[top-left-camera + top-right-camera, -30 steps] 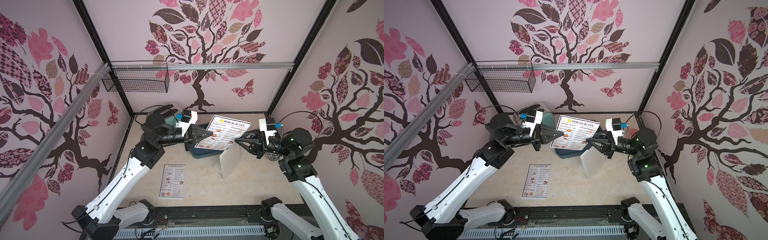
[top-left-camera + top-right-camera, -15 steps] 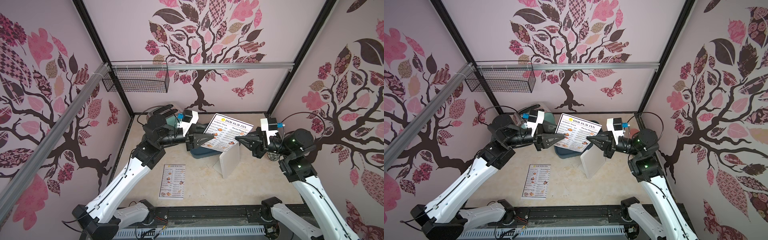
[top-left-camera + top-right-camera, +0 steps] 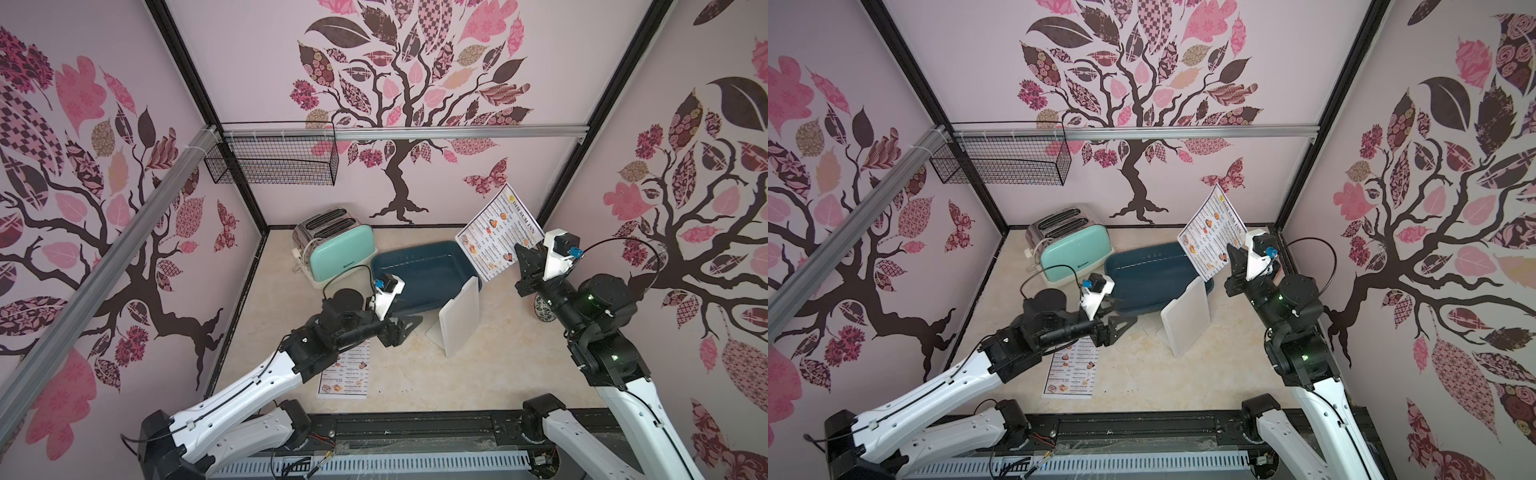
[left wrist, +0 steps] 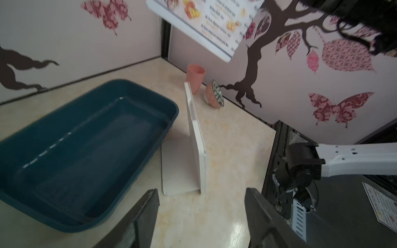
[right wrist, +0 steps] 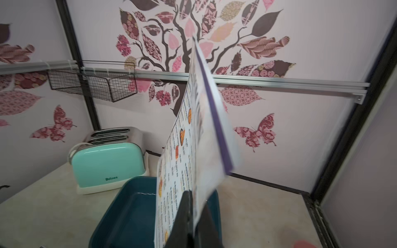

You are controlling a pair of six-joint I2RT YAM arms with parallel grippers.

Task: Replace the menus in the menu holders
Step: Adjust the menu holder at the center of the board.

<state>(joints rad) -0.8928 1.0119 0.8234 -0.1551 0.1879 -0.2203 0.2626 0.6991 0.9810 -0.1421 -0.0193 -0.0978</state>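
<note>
Top views, counter: carries a toaster at the back and a blue tub beside it. The holder stands upright just beside the tub's near right corner, its face plain white.
Top views, right pincer: pressed together on the lower edge of the held menu. That sheet is raised in the air, tilted, over the tub's far right end.
Top views, flat menu: lies print up on the counter near the front left, partly under the left arm.
Top views, left pincer: high over the counter between the flat menu and the holder, pointing at the holder and touching neither.
Left wrist, left pincer: fingers spread wide with nothing between them. The holder is edge-on straight ahead, its flat foot toward the tub.
Left wrist, past the holder: a pink cup and a patterned bowl tipped on its side, both by the wall. The held menu hangs above them.
Right wrist, right pincer: two dark fingers pinch the held menu, seen edge-on and blurred. The toaster and tub lie behind it.
</note>
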